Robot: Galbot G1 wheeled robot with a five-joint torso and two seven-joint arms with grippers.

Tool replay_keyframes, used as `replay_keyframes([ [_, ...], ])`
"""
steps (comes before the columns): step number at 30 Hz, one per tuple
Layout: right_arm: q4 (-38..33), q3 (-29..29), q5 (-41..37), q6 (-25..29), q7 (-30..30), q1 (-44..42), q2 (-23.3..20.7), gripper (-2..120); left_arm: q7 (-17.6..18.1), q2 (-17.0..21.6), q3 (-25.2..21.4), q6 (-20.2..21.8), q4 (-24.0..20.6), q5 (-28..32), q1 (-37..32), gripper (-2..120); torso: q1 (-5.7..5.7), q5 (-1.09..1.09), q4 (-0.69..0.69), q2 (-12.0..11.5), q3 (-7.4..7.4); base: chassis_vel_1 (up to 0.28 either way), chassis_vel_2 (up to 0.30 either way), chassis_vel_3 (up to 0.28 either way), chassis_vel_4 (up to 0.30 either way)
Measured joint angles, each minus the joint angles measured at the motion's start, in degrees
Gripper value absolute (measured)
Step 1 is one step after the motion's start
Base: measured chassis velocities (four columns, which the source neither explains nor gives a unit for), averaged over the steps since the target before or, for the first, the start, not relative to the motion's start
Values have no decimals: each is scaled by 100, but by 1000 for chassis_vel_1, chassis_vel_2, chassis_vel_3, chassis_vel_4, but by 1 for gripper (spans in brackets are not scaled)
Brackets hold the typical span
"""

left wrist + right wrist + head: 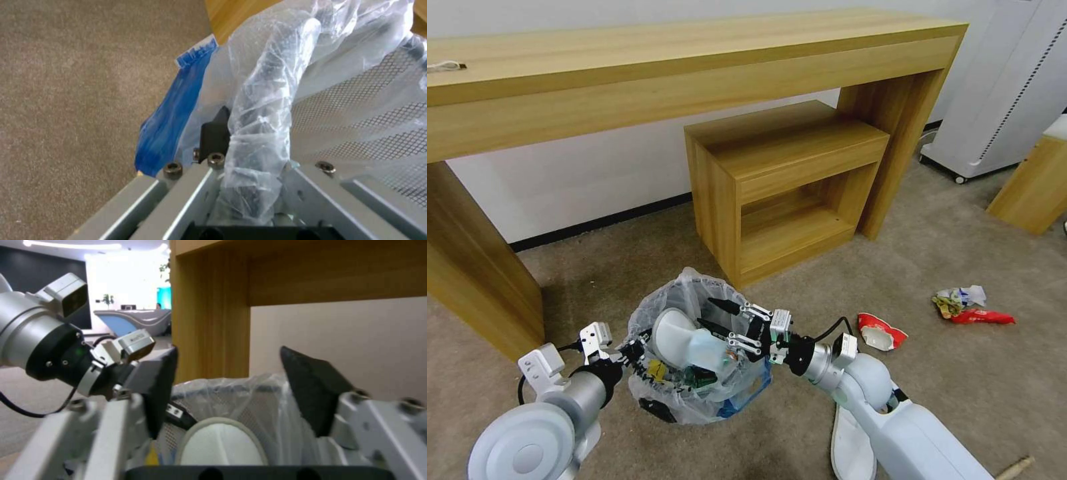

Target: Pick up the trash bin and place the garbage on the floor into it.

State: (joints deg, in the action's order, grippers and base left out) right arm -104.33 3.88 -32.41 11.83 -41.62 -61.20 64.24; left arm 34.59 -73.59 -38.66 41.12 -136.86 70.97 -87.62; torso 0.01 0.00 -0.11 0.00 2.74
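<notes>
Holding the small round dark mesh trash bin (694,360) by its crinkly clear-bagged rim, left end effector (634,352) is clamped; right end effector (727,327) gapes wide above one white slipper (677,337) inside. On beige carpet (960,387): one slipper (850,443), one crushed red-white cup (882,331).

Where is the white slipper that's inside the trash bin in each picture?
Head view: the white slipper stands in the trash bin, lower middle, by the right gripper.
Left wrist view: not in it.
Right wrist view: bottom middle, below the open gripper.
Shared landmark: the bin's crinkly bag.
</notes>
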Motion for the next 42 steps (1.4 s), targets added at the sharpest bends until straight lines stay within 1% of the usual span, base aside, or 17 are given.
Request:
replay_keyframes([
  [2,-18,41,0,3,4,-15,-59,74,0,0,-10,0,-3,0,3,1,0,0,0,0,0,0,0,0,0],
  [4,-26,55,1,4,6,-23,-85,77,0,-2,-13,0,-2,0,5,1,0,0,0,0,0,0,0,0,0],
  [6,-43,96,6,11,12,-60,-144,89,0,-6,-14,0,-4,-2,13,1,0,0,0,0,0,0,0,0,0],
  [7,-43,96,6,11,12,-60,-144,89,0,-6,-14,0,-4,-2,13,1,0,0,0,0,0,0,0,0,0],
  [9,-58,125,12,18,14,-84,-177,96,0,-6,-16,-1,-8,-4,22,1,0,0,0,0,0,0,0,0,0],
  [17,-194,274,3,61,242,-153,-212,100,49,-3,-45,-40,-9,-49,27,1,0,0,0,0,0,0,0,0,0],
  [18,-257,334,1,59,494,-176,-183,100,85,-2,-59,-70,11,-92,35,1,0,0,0,0,0,0,0,0,0],
  [19,-257,334,1,59,494,-176,-183,100,85,-2,-59,-70,11,-92,35,1,0,0,0,0,0,0,0,0,0],
  [20,-396,525,24,-98,1107,-233,-111,100,126,5,-87,-100,51,-177,45,1,0,0,0,0,0,0,0,0,0],
  [22,-551,838,197,-313,1922,-298,-35,100,137,12,-117,-139,97,-318,44,1,0,0,0,0,0,0,0,0,0],
  [23,-551,838,197,-313,1922,-298,-35,100,137,12,-117,-139,97,-318,44,1,0,0,0,0,0,0,0,0,0],
  [25,-665,1227,444,-430,2570,-414,0,100,121,12,-148,-202,144,-495,39,1,0,0,0,0,0,0,0,0,0],
  [26,-665,1227,444,-430,2570,-414,0,100,121,12,-148,-202,144,-495,39,1,0,0,0,0,0,0,0,0,0],
  [29,-816,1866,748,-477,3089,-785,114,100,112,14,-206,-229,193,-596,43,1,0,-1,0,0,0,0,0,0,0],
  [30,-816,1866,748,-477,3089,-785,114,100,112,14,-206,-229,193,-596,43,1,0,-1,0,0,0,0,0,0,0],
  [34,-861,2470,811,-280,3561,-1314,382,100,104,24,-258,-249,214,-637,64,1,0,1,0,0,0,0,0,0,0],
  [42,-882,3166,984,86,3815,-1798,653,100,6,10,-280,-268,236,-702,78,1,0,0,-1,0,0,0,0,0,0],
])
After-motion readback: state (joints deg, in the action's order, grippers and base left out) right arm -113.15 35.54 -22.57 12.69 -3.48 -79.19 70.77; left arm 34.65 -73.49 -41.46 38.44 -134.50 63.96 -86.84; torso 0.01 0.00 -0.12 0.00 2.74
